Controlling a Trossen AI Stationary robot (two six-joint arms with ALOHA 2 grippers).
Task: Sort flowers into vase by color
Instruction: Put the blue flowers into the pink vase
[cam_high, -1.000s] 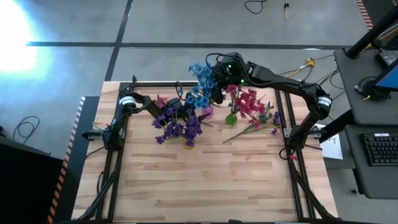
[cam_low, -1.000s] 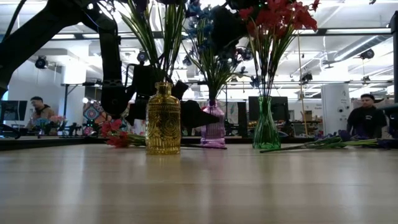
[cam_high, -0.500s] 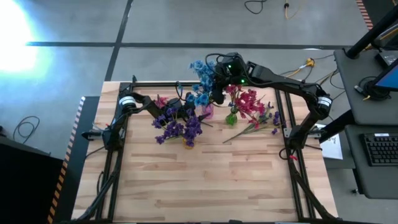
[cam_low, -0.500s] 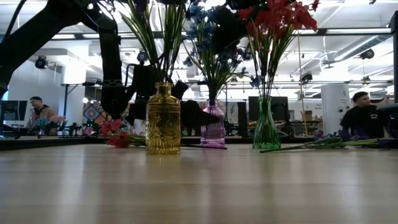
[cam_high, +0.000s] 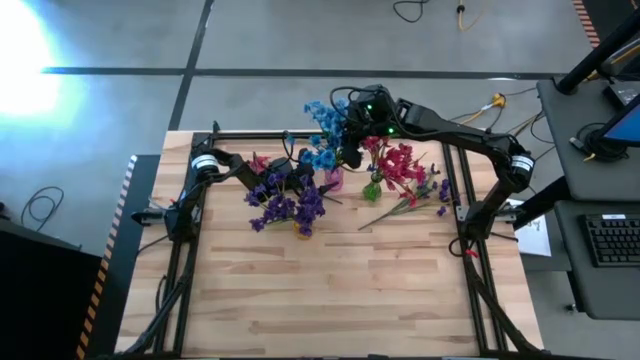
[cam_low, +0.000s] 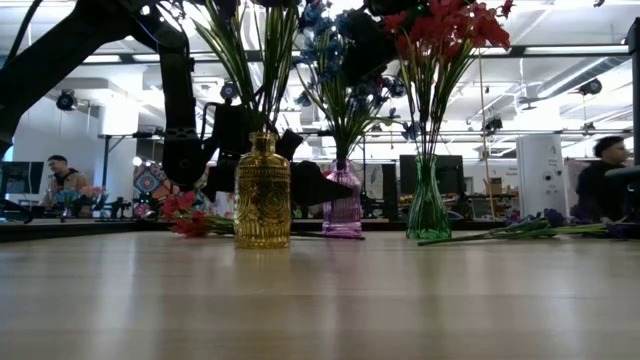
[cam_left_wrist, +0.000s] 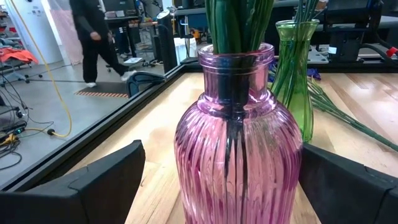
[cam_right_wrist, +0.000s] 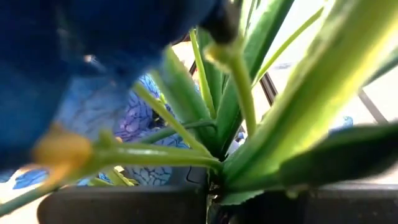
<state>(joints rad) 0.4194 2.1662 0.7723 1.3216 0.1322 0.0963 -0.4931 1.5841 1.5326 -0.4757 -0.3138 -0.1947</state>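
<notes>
The right gripper hangs over the ribbed pink glass vase, fingers clamped tight on the green stems of the bright blue flower sprigs standing in that vase. The left gripper sits low at the same vase, fingers spread wide on either side of it. Purple sprigs fill the amber glass bottle; red-pink sprigs fill the green glass vase.

My two arms are dark, slim and jointed, each with a pale band at its elbow joint; green lights glow at twelve o'clock on my right wrist.
</notes>
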